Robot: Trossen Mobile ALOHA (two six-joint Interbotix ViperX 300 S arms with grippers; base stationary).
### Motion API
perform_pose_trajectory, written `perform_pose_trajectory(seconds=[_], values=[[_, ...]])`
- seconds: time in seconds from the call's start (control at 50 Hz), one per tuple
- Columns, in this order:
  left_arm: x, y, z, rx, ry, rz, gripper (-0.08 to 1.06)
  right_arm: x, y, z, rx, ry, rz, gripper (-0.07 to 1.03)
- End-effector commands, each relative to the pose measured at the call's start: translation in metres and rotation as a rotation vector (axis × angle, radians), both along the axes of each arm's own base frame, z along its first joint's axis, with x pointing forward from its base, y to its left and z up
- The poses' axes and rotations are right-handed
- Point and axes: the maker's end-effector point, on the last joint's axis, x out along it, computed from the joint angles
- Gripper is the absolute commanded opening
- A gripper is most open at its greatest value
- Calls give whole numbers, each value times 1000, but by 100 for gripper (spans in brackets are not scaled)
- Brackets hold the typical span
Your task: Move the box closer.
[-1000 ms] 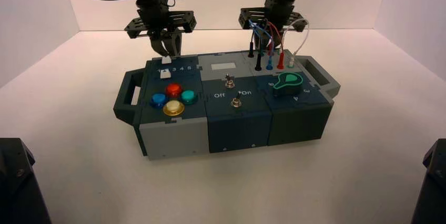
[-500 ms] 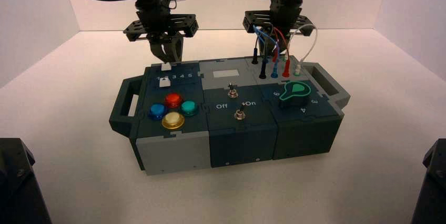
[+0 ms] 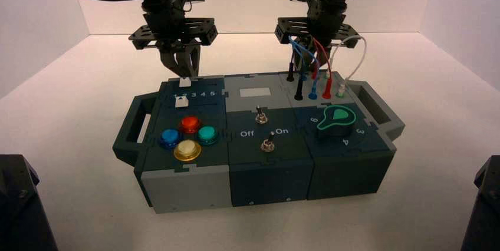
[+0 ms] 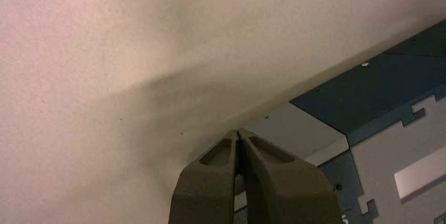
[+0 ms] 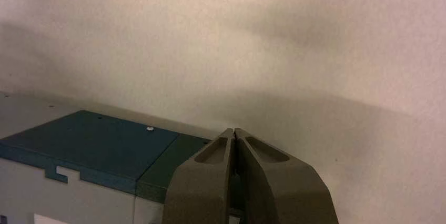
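The box (image 3: 186, 186) lies lengthwise in the middle of the white table, slightly turned, with a handle at each end. Its top carries four round buttons (image 3: 190, 124), two toggle switches (image 3: 267, 143), a green knob (image 3: 336, 118) and plugged coloured wires (image 3: 318, 62). My left gripper (image 3: 184, 74) is shut, tips down at the box's far edge behind the numbered slider. In the left wrist view this gripper (image 4: 239, 132) stands over the box's back face (image 4: 378, 92). My right gripper (image 3: 311, 62) is shut too, behind the wires; in the right wrist view it (image 5: 234, 129) hangs just past the back edge (image 5: 94, 140).
White walls close the table on the left, the back and the right. Two dark arm bases (image 3: 17, 204) (image 3: 483, 204) sit at the near corners. Bare table (image 3: 253, 227) lies between the box and the near edge.
The box has slid toward the near edge, and its right end has swung nearer. Both shut grippers have come along with its far edge.
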Motion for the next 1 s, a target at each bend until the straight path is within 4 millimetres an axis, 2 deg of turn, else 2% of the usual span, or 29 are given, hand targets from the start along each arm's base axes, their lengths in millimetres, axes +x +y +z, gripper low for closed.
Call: perform_pose_trajectory(seconds=[0.02,0.56,1.0], values=[[1,-7,14,-21,-40,-12,-3,-7,8,10,18,-13,13,-2],[-21,-10,4,-5,-6,-42,-3,-29,-1,1,8,12,4,-2],[-35,-14,-2,5,20,-54,-3,-38,3,-1,8,28,16,-2]])
